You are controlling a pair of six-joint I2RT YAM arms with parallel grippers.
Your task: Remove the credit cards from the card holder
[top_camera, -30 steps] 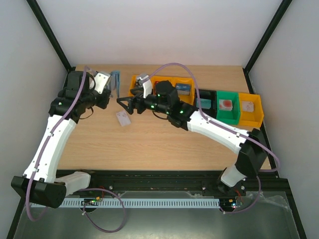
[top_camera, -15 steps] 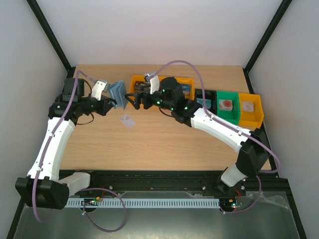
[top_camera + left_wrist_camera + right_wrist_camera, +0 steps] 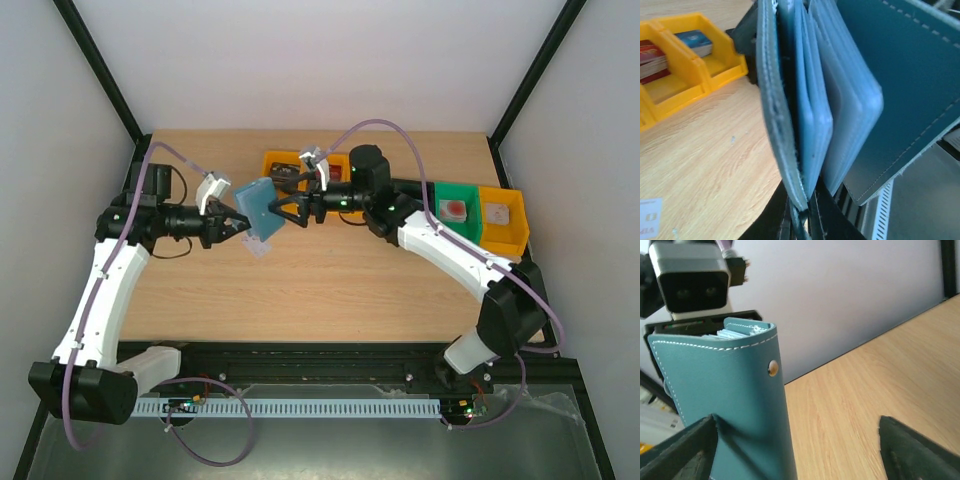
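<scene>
We log: left gripper (image 3: pixel 238 223) pinches holder (image 3: pixel 260 205); right gripper (image 3: pixel 285 210) spread, holder just ahead, offset toward one finger; cards (image 3: pixel 735 333) edge-on at holder top.

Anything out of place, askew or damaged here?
One whitish card lies loose and askew on the table, beneath the card holder that the left gripper holds in the air. Nothing else stands out.

Overhead camera looks down; 2 wrist cameras closely share the card holder (image 3: pixel 262 205).
</scene>
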